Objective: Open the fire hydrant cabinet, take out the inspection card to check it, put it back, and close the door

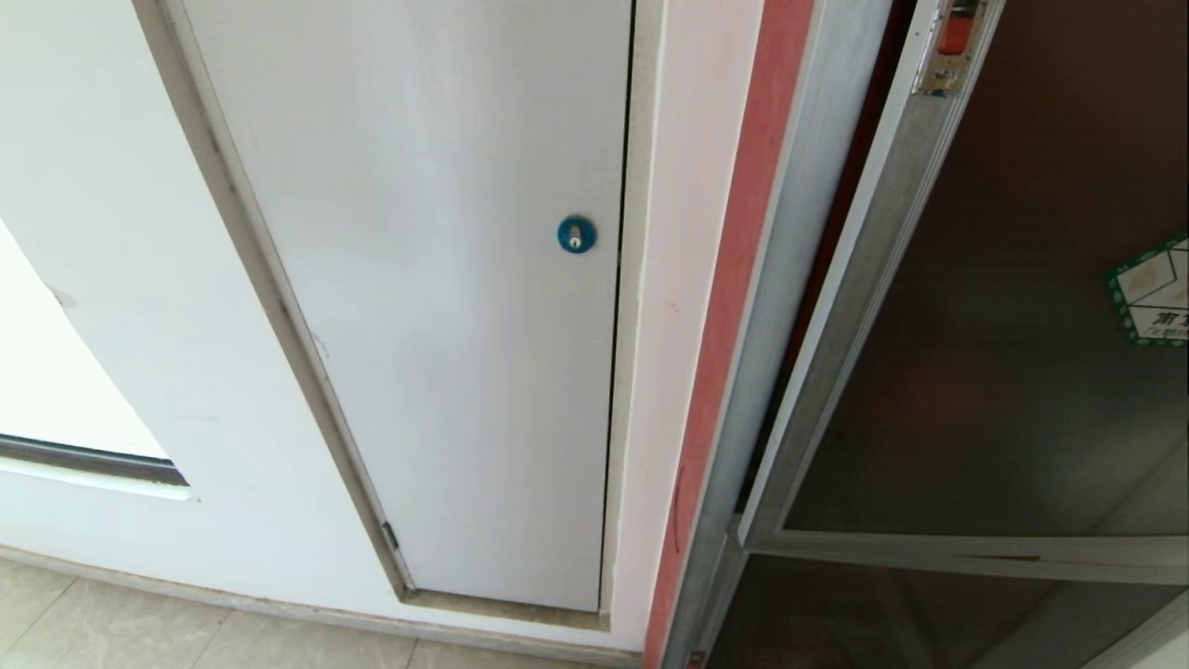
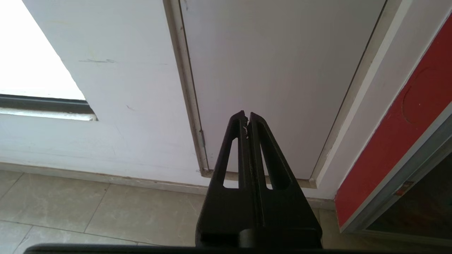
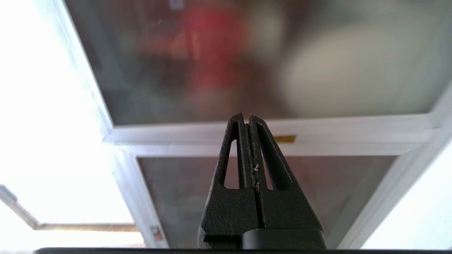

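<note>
Two claws seen only in wrist views, both pressed shut and empty. Left claw [image 2: 247, 114] aimed at white panel [image 2: 282, 70] low on wall, above tiled floor [image 2: 70, 208]. Right claw [image 3: 246, 116] facing lower rail of the door [image 3: 268, 128], apart from it. In head view, door [image 1: 1003, 307] at 3 o'clock, ajar from the fire hydrant cabinet [image 1: 790, 279]; green-bordered sticker [image 1: 1156, 290] at its right edge; red latch [image 1: 957, 32] at 1 o'clock. Blue lock [image 1: 576, 234] near centre. Inspection card not visible.
</note>
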You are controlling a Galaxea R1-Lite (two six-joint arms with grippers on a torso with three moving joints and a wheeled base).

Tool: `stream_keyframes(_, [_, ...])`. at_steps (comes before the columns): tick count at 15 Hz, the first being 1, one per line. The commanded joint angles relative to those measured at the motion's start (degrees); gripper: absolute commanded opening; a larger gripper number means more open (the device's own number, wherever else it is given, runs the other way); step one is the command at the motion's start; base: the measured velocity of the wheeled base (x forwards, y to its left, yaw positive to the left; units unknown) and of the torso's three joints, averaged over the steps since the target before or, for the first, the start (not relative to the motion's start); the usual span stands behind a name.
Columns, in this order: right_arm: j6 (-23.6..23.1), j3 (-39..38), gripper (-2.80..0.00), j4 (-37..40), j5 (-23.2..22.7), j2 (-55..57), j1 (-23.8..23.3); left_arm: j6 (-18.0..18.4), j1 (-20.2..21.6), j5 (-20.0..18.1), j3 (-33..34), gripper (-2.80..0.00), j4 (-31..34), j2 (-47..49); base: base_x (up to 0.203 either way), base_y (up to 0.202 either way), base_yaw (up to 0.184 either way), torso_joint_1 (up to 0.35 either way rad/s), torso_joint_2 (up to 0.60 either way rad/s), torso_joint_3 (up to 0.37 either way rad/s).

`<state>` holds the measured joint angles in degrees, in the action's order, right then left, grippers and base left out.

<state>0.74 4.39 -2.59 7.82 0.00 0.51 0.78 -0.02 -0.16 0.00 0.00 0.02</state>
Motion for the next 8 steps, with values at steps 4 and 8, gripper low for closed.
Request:
stream_keyframes(4, [0.13,-4.39,-2.80,-2.85,-3.51,-0.09,0.06,0.02,-0.01,-0.02,0.04,-2.80,0.00,-0.01,0.000,0.000,0.000,0.000,0.00,0.000])
stream_keyframes(8, [1.11,-4.39,-2.80,2.77,-4.92,-0.09,0.02,0.04,-0.04,-0.02,0.00,-2.80,0.04,-0.02,0.000,0.000,0.000,0.000,0.00,0.000])
